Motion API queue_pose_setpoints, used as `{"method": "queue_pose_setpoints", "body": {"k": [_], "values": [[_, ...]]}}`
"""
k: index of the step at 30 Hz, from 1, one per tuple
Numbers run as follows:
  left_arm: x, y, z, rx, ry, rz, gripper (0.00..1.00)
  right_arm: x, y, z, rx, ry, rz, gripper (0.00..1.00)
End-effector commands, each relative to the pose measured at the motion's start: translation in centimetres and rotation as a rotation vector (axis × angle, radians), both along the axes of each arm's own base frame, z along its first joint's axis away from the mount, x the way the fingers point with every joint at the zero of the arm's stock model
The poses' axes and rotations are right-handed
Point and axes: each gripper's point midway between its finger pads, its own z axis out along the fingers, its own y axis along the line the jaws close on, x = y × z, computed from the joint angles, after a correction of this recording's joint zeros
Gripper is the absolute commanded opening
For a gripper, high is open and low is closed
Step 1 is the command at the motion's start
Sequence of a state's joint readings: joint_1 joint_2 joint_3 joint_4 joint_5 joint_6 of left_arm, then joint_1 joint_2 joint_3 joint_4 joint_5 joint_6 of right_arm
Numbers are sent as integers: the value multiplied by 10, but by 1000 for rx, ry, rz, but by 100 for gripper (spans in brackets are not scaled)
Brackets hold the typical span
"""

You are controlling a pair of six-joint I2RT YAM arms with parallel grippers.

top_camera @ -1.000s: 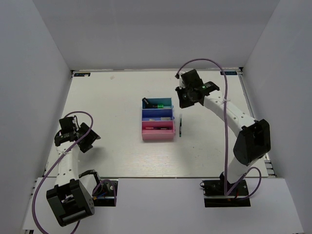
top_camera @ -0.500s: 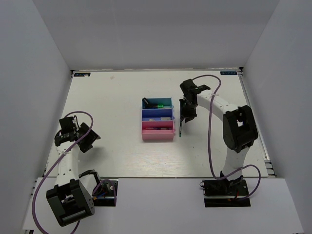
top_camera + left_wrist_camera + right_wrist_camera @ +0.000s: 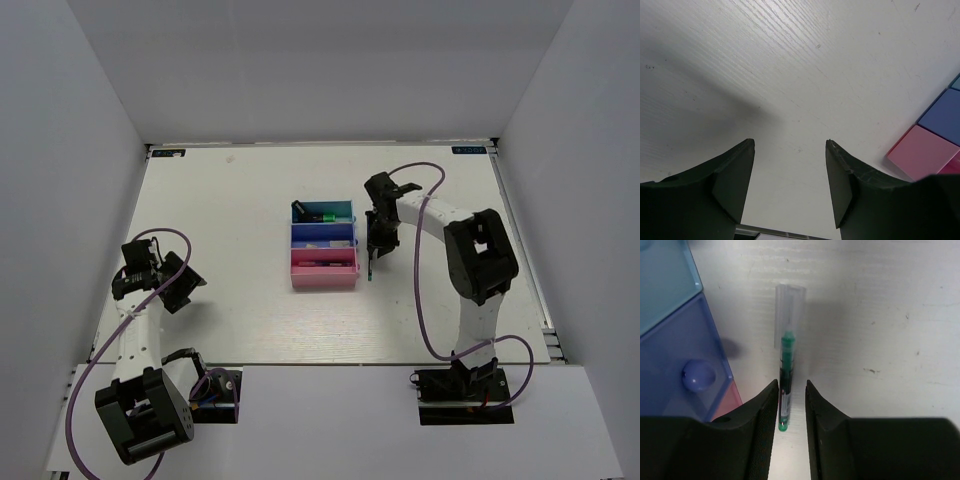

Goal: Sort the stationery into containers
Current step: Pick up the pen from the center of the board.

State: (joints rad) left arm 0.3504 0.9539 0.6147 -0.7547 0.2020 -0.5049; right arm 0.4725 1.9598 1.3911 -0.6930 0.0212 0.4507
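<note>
My left gripper (image 3: 790, 143) hangs over bare counter (image 3: 230, 200) with its jaws spread wide and holding nothing, well apart from the containers (image 3: 323, 279), whose pink and blue ends just show at the edge of its wrist view. A thin pen (image 3: 785, 375) with green ink and a clear cap lies flat on the counter just beside the bins' right wall. My right gripper (image 3: 791, 384) straddles it, jaws narrowed to a slim gap and not yet pinching. I judge this the pen pick-up. Next I'd need to close squarely on the barrel, lift, then carry it over a bin.
</note>
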Motion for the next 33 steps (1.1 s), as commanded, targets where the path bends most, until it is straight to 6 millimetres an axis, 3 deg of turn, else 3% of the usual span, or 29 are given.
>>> {"method": "queue_pose_setpoints", "body": {"k": [1,6,12,17,19,20,22,25,26,28,29,30,31,32,33], "values": [[2,0,2,7,-16,-12,69,7,3,-8,-2,-21,-26,32],[2,0,1,8,-12,-10,69,2,-4,-20,-47,-15,-29,30],[1,0,0,8,-11,-11,69,-13,-25,-40,-121,1,-42,22],[2,1,2,8,-15,-7,69,-19,-37,-42,-135,-5,-40,1],[1,-1,1,5,-13,-13,69,-17,-37,-31,-119,-30,-40,0],[2,0,1,7,-14,-12,69,-10,-37,-13,-106,-89,-8,0],[2,0,1,7,-16,-12,69,3,-38,0,-108,-179,71,0],[2,-1,1,4,-17,-16,69,25,-26,64,-58,-413,185,0],[1,-1,0,1,-11,-13,69,31,-28,74,-49,-456,219,0],[2,-1,2,2,-19,-16,69,41,-16,117,-22,-607,395,0],[2,-1,1,2,-18,-17,69,43,-12,126,-10,-632,438,0],[2,-1,1,2,-18,-14,69,32,7,134,73,-646,608,0],[2,-2,1,4,-19,-19,69,28,13,138,107,-653,666,0],[2,-2,1,1,-20,-17,69,29,24,156,142,-691,728,0],[2,-1,1,0,-18,-15,69,7,41,155,248,-670,908,0]]}}
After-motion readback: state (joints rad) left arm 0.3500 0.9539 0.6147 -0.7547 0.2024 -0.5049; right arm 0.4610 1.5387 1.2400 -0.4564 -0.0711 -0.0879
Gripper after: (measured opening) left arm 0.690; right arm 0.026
